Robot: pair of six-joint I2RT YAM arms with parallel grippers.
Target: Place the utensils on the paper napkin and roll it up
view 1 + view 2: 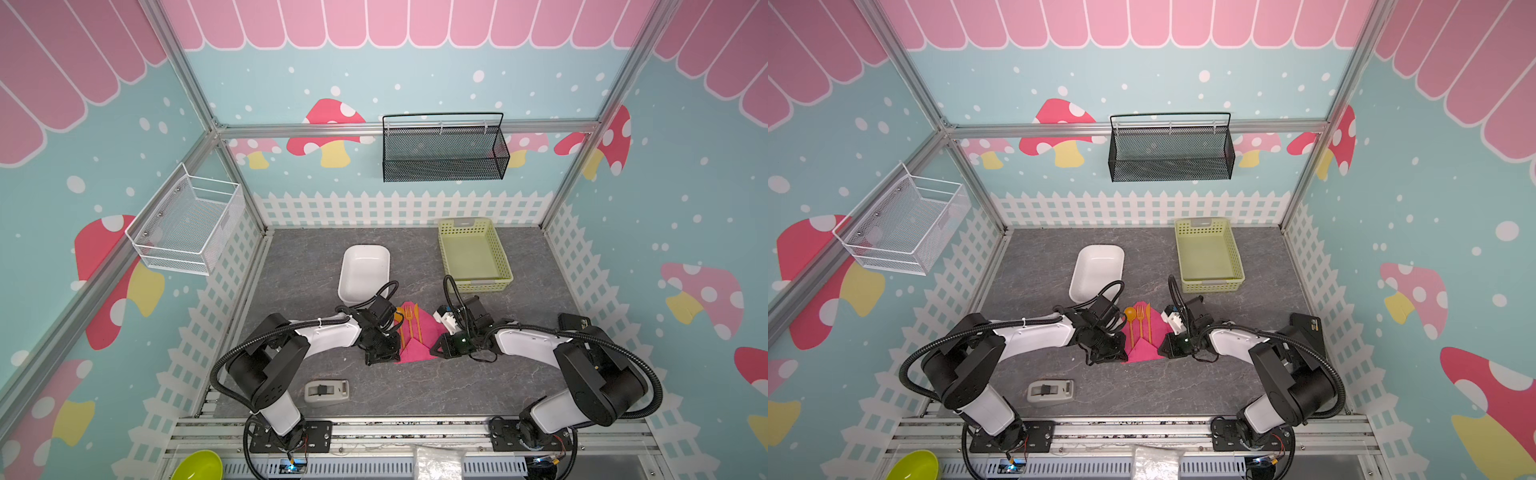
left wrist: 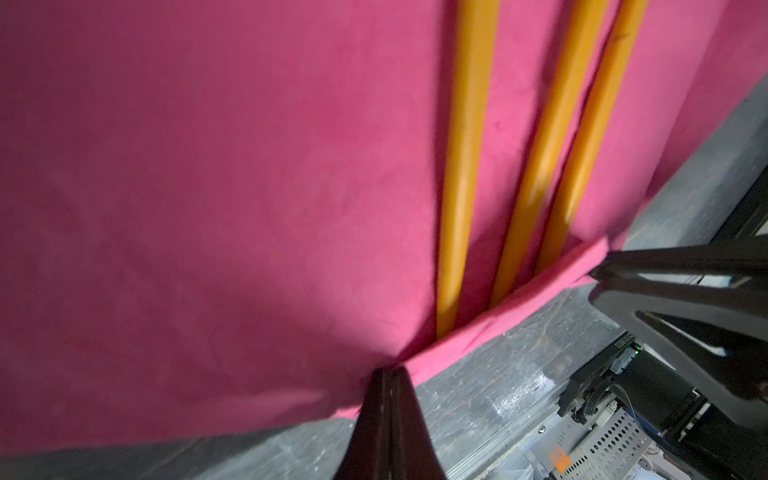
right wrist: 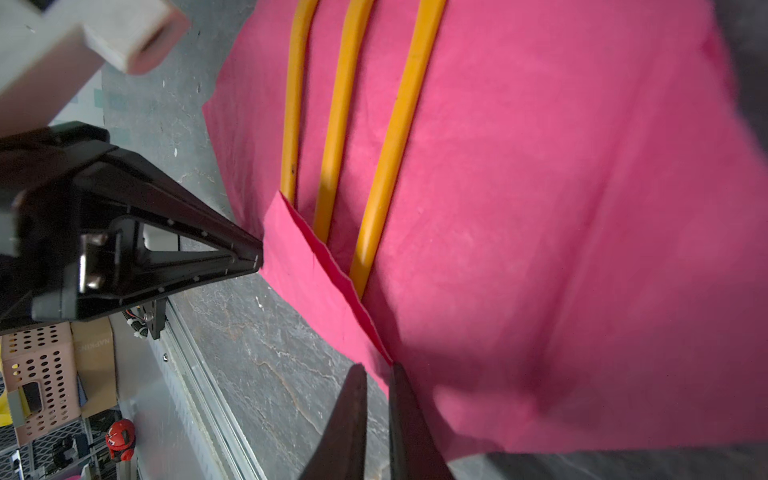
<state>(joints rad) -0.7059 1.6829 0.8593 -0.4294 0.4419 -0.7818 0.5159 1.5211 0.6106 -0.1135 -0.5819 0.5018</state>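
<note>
The paper napkin (image 1: 415, 351) (image 1: 1144, 351) lies pink on the grey table between both arms. Its near corner is folded up over the handles of the utensils. The utensils are orange: a spoon (image 1: 1130, 312), a fork (image 1: 1140, 311) and a third slim piece (image 1: 1148, 320), lying side by side. Their handles (image 2: 465, 166) (image 3: 399, 124) slip under the fold. My left gripper (image 1: 398, 352) (image 2: 388, 372) is shut on the napkin's left edge. My right gripper (image 1: 434, 349) (image 3: 378, 368) pinches the folded edge on the right, with a slim gap between its fingers.
A white dish (image 1: 363, 270) stands just behind the left arm and a green basket (image 1: 482, 284) behind the right. A grey dispenser (image 1: 326, 392) sits near the table's front. Wire baskets (image 1: 444, 149) hang on the walls.
</note>
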